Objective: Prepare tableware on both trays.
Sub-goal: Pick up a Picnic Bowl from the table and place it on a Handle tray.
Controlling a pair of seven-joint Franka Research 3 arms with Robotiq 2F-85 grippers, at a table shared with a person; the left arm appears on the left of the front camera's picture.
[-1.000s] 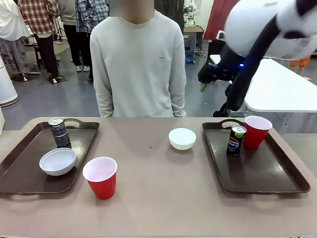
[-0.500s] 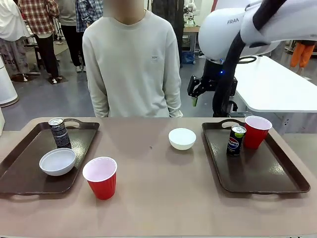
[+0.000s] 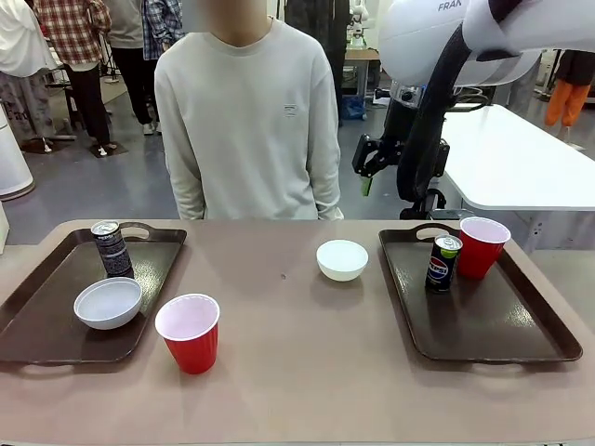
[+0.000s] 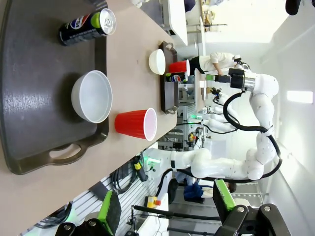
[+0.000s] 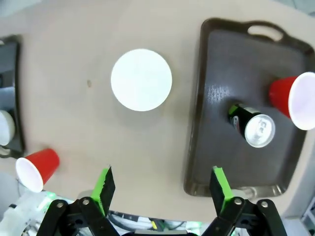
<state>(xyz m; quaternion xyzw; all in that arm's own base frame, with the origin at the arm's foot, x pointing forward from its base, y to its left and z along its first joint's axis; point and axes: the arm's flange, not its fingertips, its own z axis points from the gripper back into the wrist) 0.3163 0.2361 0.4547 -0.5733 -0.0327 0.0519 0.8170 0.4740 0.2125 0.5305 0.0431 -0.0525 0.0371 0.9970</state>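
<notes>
Right now: tan table [image 3: 307, 372], person [image 3: 246, 121] standing at its far side, busy room behind. Right claw [image 5: 161, 183] hangs high, fingers spread wide, empty. Straight below it is a white bowl [image 5: 141, 79] on bare table, and beside that a tray [image 5: 216, 123] with black can [image 5: 253, 129] and red cup [image 5: 295, 101]. Left claw [image 4: 165, 204] is spread and empty, off to the side of the other tray [image 4: 29, 98] holding second bowl [image 4: 92, 96] and black can [image 4: 86, 29].

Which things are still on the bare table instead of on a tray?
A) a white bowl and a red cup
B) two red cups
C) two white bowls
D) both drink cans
A: a white bowl sits on the table left of the right tray, and a red cup stands beside the left tray.
</notes>
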